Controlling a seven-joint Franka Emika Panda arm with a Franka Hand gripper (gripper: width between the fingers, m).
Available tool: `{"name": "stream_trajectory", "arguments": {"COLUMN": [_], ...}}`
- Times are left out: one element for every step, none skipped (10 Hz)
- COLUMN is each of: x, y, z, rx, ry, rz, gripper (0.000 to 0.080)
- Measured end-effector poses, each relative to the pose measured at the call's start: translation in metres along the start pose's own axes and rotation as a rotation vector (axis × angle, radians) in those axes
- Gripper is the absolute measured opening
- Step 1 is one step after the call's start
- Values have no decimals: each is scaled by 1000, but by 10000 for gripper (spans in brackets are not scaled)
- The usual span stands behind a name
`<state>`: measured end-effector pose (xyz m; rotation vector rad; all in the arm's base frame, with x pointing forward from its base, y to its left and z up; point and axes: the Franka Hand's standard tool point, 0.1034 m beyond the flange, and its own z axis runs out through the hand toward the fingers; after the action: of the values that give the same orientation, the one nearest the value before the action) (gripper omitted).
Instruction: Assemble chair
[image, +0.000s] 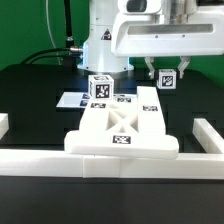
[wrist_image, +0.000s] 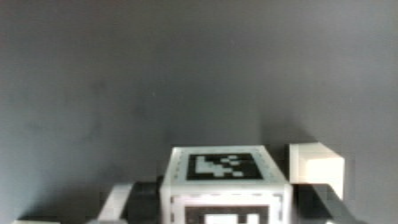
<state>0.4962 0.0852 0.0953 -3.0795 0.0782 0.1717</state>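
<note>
My gripper (image: 167, 72) hangs at the back right above the table, shut on a small white chair block (image: 168, 77) with a black-and-white tag. In the wrist view this tagged block (wrist_image: 226, 170) sits between the two dark fingers (wrist_image: 134, 197) of the gripper (wrist_image: 226, 203). A flat seat piece (image: 122, 128) with crossed ribs and tags lies at the front centre, against the front rail. A second tagged block (image: 100, 87) stands upright behind it, towards the exterior view's left of the gripper.
The marker board (image: 75, 100) lies flat behind the seat piece. A long white border rail (image: 110, 162) runs along the front, with short rails at the left (image: 4, 125) and right (image: 208, 135). The robot base (image: 100, 40) stands at the back.
</note>
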Motion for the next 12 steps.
{"name": "stream_trajectory", "arguments": {"x": [0, 0, 2, 12, 30, 42, 58, 72, 70, 70, 70, 74], "y": [0, 0, 1, 5, 11, 14, 14, 16, 16, 16, 17, 22], "z": [1, 1, -2, -14, -32, -45, -61, -69, -66, -65, -65, -59], "rx": [-1, -1, 0, 7, 13, 21, 26, 18, 17, 17, 15, -8], "ry": [-1, -1, -3, 3, 20, 10, 7, 29, 30, 28, 31, 52], "rz": [0, 1, -9, -35, -87, -89, -95, -108, -105, -105, -107, -163], "gripper": [284, 284, 284, 284, 284, 284, 284, 284, 284, 284, 284, 284]}}
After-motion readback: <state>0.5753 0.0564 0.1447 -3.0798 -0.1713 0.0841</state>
